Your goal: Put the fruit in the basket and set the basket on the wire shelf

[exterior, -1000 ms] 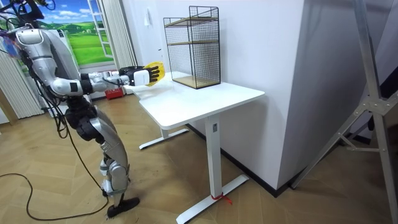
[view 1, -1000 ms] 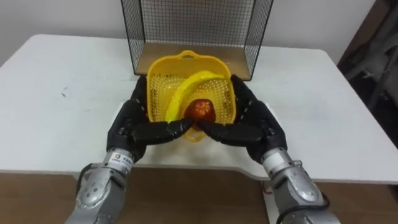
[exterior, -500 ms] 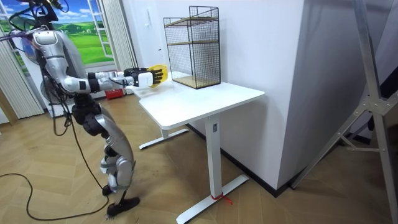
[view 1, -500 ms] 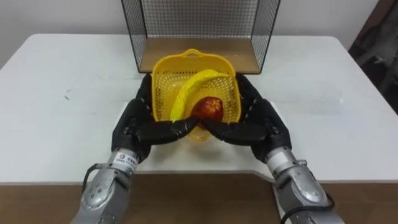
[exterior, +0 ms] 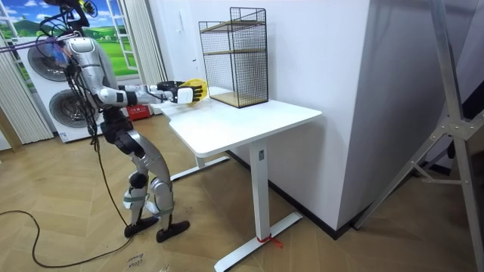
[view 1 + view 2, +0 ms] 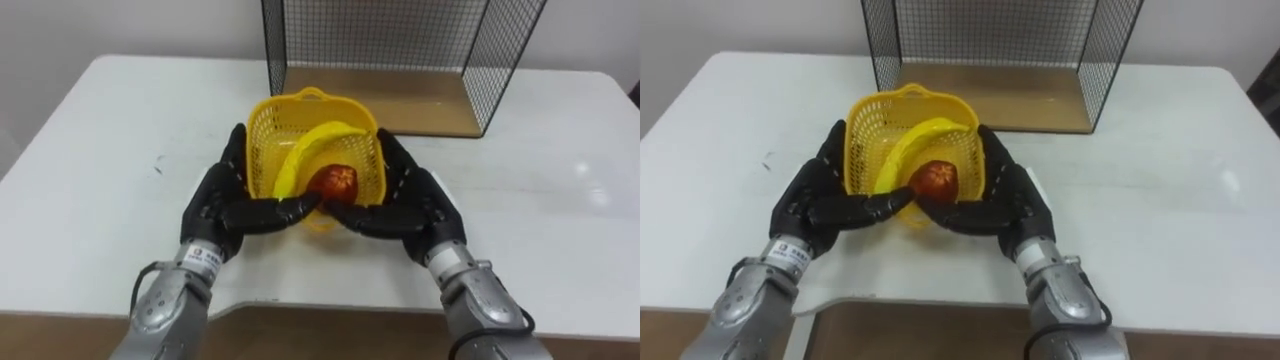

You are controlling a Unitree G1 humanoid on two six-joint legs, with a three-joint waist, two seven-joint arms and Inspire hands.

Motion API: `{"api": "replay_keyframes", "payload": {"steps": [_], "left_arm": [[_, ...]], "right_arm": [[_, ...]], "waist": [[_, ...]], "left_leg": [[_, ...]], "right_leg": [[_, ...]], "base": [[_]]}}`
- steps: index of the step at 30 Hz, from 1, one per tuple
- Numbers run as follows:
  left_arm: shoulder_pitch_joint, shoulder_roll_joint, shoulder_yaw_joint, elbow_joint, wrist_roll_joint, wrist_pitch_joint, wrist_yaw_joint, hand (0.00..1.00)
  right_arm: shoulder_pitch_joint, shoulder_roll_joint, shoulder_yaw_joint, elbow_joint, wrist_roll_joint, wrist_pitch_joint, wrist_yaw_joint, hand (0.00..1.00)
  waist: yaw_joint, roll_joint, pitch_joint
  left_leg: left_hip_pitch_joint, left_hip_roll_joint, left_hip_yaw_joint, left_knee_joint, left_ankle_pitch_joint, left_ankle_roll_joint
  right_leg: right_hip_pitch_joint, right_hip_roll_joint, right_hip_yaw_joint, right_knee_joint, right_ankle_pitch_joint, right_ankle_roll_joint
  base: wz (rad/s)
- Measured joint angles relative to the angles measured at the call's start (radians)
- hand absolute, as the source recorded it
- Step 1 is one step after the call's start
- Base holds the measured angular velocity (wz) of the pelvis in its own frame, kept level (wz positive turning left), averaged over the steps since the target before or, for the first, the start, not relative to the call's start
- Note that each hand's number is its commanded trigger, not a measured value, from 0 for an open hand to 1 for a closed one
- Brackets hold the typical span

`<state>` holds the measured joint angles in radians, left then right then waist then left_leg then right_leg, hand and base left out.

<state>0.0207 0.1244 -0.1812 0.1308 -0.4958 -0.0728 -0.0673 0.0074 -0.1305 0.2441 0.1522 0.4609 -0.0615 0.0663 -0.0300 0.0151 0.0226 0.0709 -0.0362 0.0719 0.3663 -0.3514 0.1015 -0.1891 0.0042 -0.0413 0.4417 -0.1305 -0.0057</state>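
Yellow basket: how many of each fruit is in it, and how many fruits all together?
banana: 1
red apple: 1
Total: 2 fruits, both inside the yellow basket, which sits between the left hand and the right hand.

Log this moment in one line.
basket: holds banana, apple; in front of wire shelf | left hand: open, pressing basket | right hand: open, pressing basket
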Motion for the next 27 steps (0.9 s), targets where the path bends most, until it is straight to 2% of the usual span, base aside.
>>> {"api": "replay_keyframes", "payload": {"steps": [6,8,12,14,17,20,24,27], "left_arm": [[-0.005,-0.026,0.013,0.000,0.026,0.000,0.001,0.00],[-0.005,-0.026,0.015,-0.010,0.016,0.000,0.014,0.00],[-0.017,-0.024,0.013,-0.021,0.017,-0.001,0.021,0.00],[-0.017,-0.018,0.021,-0.024,0.020,-0.001,0.022,0.00],[-0.029,-0.017,0.024,-0.024,0.019,-0.001,0.022,0.00],[-0.040,-0.017,0.034,-0.021,0.020,-0.001,0.022,0.00],[-0.063,-0.020,0.034,-0.012,0.020,-0.001,0.022,0.00],[-0.085,-0.022,0.031,-0.012,0.019,0.000,0.027,0.00]], "right_arm": [[-0.010,0.003,-0.016,-0.003,0.018,0.000,0.000,0.00],[-0.010,0.003,-0.014,-0.008,0.033,0.000,0.000,0.00],[-0.011,0.000,-0.008,-0.014,0.047,-0.003,0.000,0.00],[-0.011,0.001,-0.002,-0.013,0.047,-0.003,0.000,0.00],[-0.011,0.001,-0.003,-0.013,0.045,-0.004,0.000,0.00],[-0.019,0.001,-0.003,-0.013,0.042,-0.004,-0.001,0.00],[-0.064,0.001,-0.010,-0.011,0.043,-0.004,-0.006,0.00],[-0.080,0.009,-0.012,-0.012,0.044,-0.004,-0.030,0.00]], "waist": [[0.008,-0.008,0.0006],[0.018,-0.012,-0.0007],[0.040,-0.015,-0.0003],[0.042,-0.015,-0.0001],[0.035,-0.013,0.0007],[0.037,-0.010,0.0021],[0.031,-0.009,0.0033],[0.012,-0.009,0.0033]], "left_leg": [[0.025,0.013,0.021,-0.026,0.000,0.000],[0.030,0.020,0.051,-0.029,-0.001,-0.002],[0.043,0.031,0.090,-0.016,-0.005,-0.009],[0.043,0.043,0.093,0.017,-0.013,-0.024],[0.049,0.057,0.092,0.026,-0.015,-0.029],[0.060,0.066,0.091,-0.014,-0.014,-0.031],[0.065,0.069,0.090,-0.054,-0.003,-0.051],[0.063,0.071,0.076,-0.066,0.003,-0.059]], "right_leg": [[0.016,0.021,0.014,-0.029,0.001,-0.001],[0.017,0.034,0.033,-0.031,0.002,-0.003],[0.016,0.045,0.035,-0.027,-0.002,-0.013],[0.028,0.051,0.010,-0.029,-0.004,-0.026],[0.046,0.057,0.004,-0.042,-0.002,-0.039],[0.047,0.069,0.004,-0.053,0.006,-0.050],[0.035,0.076,0.007,-0.071,0.023,-0.063],[0.038,0.075,-0.005,-0.082,0.034,-0.069]], "base": [[-0.12],[-0.29],[-0.27],[-0.17],[-0.02],[-0.03],[0.00],[0.11]]}}
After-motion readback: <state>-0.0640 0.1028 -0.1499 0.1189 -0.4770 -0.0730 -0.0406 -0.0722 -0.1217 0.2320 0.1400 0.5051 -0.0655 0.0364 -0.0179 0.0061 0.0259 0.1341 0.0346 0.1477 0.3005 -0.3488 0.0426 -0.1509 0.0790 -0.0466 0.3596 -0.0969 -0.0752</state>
